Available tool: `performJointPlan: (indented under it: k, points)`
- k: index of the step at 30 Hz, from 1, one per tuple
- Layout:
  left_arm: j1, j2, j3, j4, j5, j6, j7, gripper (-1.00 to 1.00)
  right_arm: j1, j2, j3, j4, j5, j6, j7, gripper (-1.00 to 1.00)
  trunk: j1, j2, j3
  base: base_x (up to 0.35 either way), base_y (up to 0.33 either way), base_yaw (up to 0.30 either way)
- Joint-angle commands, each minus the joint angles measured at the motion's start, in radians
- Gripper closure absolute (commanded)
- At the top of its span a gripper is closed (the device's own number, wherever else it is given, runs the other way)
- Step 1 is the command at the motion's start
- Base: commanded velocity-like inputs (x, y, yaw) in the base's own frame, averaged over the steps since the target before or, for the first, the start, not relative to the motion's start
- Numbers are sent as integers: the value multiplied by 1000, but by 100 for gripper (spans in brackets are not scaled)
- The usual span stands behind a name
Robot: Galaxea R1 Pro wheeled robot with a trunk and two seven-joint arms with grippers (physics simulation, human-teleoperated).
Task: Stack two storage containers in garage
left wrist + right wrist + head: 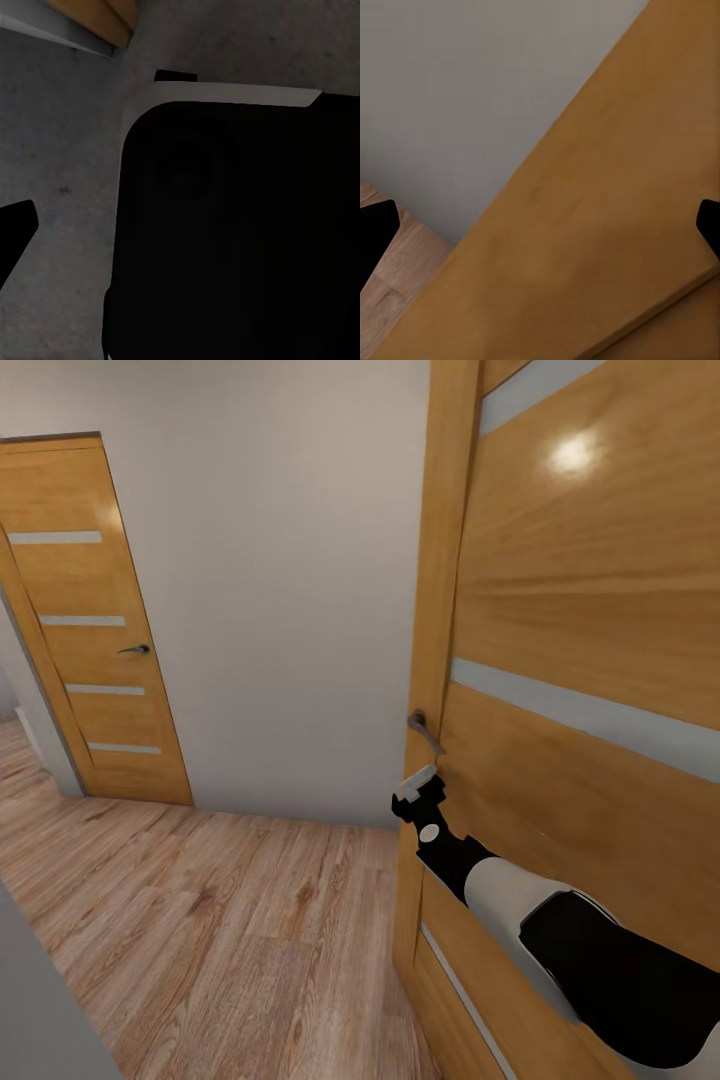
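Note:
The two storage containers are out of view. I am in a hallway with a light wood-plank floor (230, 930). My right arm reaches forward to a tan wooden door (590, 610) with grey stripes, close on my right. My right gripper (418, 786) is just below the door's metal lever handle (425, 730), near the door's edge. In the right wrist view the right gripper (540, 232) is open, its dark fingertips (375, 232) wide apart over the door panel with nothing between them. The left gripper's fingertip (15, 229) hangs beside my black base (240, 232) above grey floor.
A white wall (290, 610) faces me. A second striped wooden door (95, 630) stands shut at the far left, with a dark handle (135, 649). A grey wall edge (40, 1000) sits at the near left. Open plank floor lies between them.

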Motion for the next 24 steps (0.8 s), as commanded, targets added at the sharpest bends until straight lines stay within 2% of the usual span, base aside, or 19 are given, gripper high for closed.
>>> performJointPlan:
  k: [1,10,16,24]
  points:
    - [0,0,0,-1,9,-2,0,-100,-1,1,-28,3,5,-2,-6,-100,0,0,-1,0,0,0]
    - [0,-1,1,-1,9,-2,0,-100,-1,1,-28,3,6,-1,-6,-100,0,0,-1,0,-9,0]
    - [0,-1,1,-1,9,-2,0,-100,-1,1,-28,4,6,-1,-6,-100,0,0,-1,0,-170,0]
    - [0,-1,1,-1,9,-2,0,-100,-1,1,-28,4,6,-1,-6,-100,0,0,-1,0,-42,0]
